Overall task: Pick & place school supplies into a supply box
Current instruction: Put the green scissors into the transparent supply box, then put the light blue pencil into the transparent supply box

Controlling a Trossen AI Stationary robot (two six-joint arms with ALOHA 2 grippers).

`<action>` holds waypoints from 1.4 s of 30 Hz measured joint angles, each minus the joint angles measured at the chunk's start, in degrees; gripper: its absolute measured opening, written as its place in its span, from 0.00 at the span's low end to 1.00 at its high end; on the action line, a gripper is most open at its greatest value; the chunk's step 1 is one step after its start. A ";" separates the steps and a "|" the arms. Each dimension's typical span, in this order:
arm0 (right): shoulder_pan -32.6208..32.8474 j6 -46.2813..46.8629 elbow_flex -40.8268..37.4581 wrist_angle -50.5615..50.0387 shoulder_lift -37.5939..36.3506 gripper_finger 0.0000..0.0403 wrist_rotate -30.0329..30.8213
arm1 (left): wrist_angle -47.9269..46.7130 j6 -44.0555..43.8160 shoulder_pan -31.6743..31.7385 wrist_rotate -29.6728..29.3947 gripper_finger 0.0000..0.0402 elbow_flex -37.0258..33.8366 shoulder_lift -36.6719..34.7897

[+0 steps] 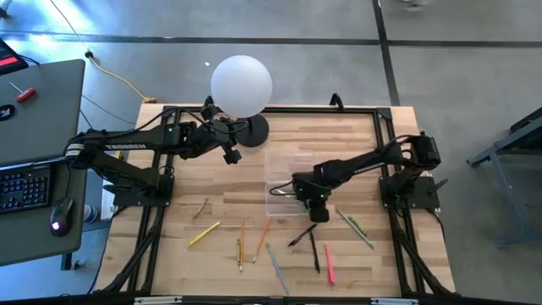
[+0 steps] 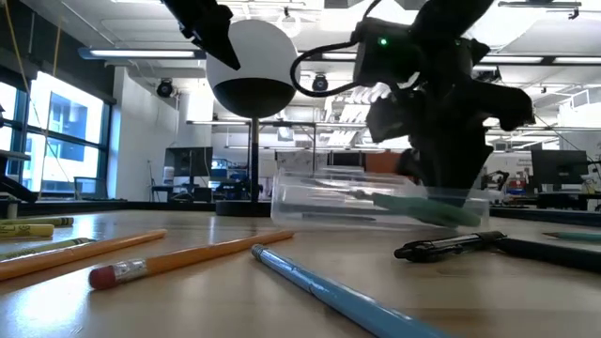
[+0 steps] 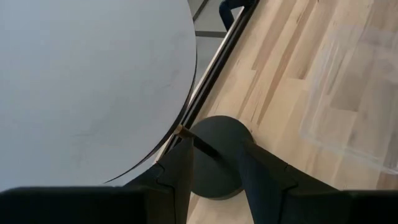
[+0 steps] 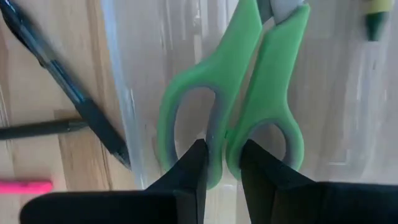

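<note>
Right gripper (image 4: 221,163) — clamped on the green-handled scissors (image 4: 239,81), held over the clear supply box (image 1: 286,182) directly beneath it. Advice: lower until the blades lie flat inside, then release. Left gripper (image 3: 214,155) — waits by the globe lamp (image 1: 241,85), holding nothing.

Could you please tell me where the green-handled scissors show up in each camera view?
High view: mostly hidden under the right gripper; a thin tip pokes out over the clear box.
Low view: the scissors lie pale green at the box's right end.
Left wrist view: not in it.
Right wrist view: green handles fill the centre.
Shared landmark: the clear box.
</note>
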 joint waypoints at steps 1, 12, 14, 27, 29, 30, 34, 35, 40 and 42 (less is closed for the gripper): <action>0.00 0.54 -0.25 0.33 0.00 0.17 0.08 | 0.01 0.00 0.00 0.00 0.40 0.00 0.00; 0.00 0.02 1.97 0.85 0.17 0.34 3.80 | 0.07 -0.02 0.00 -0.02 0.40 0.00 -0.01; -0.02 -1.05 2.79 0.76 0.17 0.36 3.95 | 0.07 -0.02 0.00 -0.02 0.40 0.00 -0.01; 0.37 -8.05 6.76 -0.01 0.12 0.31 6.06 | 0.02 0.04 0.00 -0.02 0.40 0.00 -0.01; 0.37 -6.29 8.76 -1.46 -0.30 0.30 6.98 | 0.00 0.07 0.00 -0.02 0.40 0.00 -0.01; 0.37 -5.01 10.16 -2.72 -0.55 0.30 7.91 | -0.03 0.07 0.00 -0.02 0.40 0.00 -0.01; 0.79 0.50 16.56 -11.05 -1.25 0.30 11.86 | -1.52 -0.47 0.00 -0.04 0.40 0.02 -0.01; 1.10 2.17 17.95 -13.81 -1.25 0.30 12.76 | -2.36 -1.12 0.00 -0.06 0.40 0.02 -0.01; 4.32 14.36 21.67 -27.95 -1.27 0.30 15.31 | -8.17 -4.74 0.00 0.15 0.40 0.02 -0.01; 6.46 20.23 21.63 -32.10 -1.27 0.30 15.49 | -9.24 -6.16 0.00 0.47 0.40 0.02 -0.01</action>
